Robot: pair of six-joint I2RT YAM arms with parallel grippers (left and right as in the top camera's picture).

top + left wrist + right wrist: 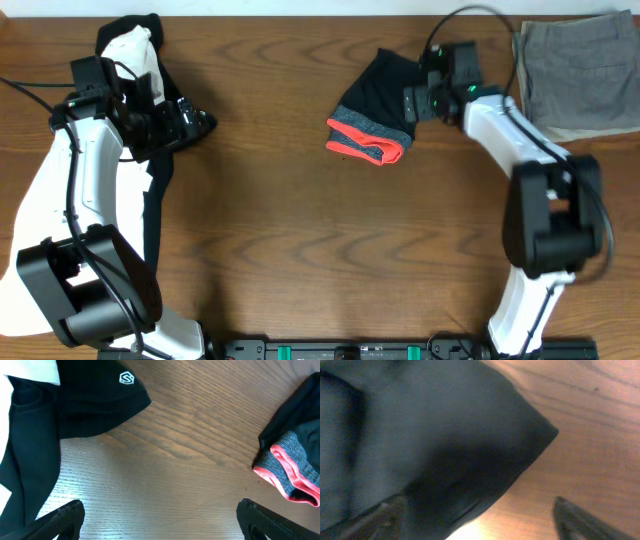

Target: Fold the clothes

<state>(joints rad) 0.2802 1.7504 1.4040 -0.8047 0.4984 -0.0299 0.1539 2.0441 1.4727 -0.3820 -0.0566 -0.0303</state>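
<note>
Right gripper stands spread wide and pinches nothing, one finger over smooth matte black cloth and the other over bare wood, at the two o'clock edge of the clothes. They're a soft, compact black bundle, the heathered grey waistband edged in coral red curling along the six o'clock side, about one o'clock from the middle of the grained wooden table. Left gripper is spread and empty too, over wood out at ten o'clock beside a limp black garment with a small white logo, and a flat grey-olive folded square sits in the two o'clock corner.
</note>
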